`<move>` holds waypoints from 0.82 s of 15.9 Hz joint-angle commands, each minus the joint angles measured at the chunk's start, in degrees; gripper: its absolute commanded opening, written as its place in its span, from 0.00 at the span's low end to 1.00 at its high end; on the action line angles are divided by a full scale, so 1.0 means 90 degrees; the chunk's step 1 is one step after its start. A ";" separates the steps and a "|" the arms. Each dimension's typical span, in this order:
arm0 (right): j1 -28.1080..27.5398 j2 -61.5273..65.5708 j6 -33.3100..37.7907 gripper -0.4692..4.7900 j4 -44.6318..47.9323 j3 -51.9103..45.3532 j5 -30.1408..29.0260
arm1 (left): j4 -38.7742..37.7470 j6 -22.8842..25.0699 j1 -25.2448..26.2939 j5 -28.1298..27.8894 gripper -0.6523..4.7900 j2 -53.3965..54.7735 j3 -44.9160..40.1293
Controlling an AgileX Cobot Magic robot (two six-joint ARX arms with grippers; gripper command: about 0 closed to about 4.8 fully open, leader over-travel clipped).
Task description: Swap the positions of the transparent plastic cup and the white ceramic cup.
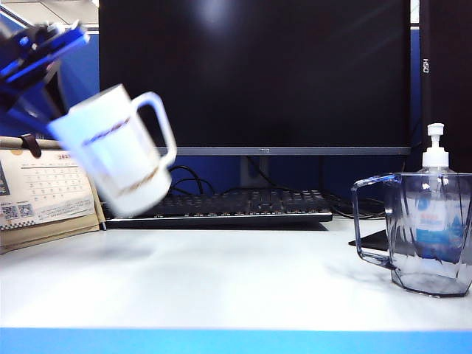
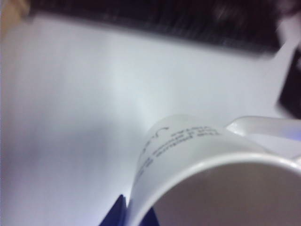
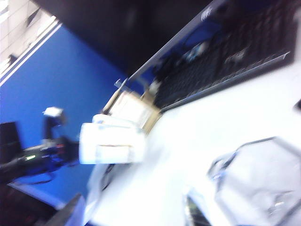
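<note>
one white ceramic cup (image 1: pixel 118 151) tilted, airborne in left gripper (image 2: pixel 127 212)

A black keyboard (image 1: pixel 221 206) lies below a dark monitor (image 1: pixel 254 74); 1 desk calendar (image 1: pixel 44 195) stands left, a pump bottle (image 1: pixel 435 158) right.

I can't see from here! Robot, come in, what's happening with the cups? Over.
Left tool shut on white cup, lifted and tilted above table. Right tool part-open and empty. Clear cup standing at right, by pump bottle. Path between looks open.
</note>
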 commanded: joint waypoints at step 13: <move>0.0046 0.4199 -0.3905 0.67 -0.5178 0.3400 0.0391 | -0.1129 0.1139 -0.0284 -0.0216 0.11 -0.0250 0.0080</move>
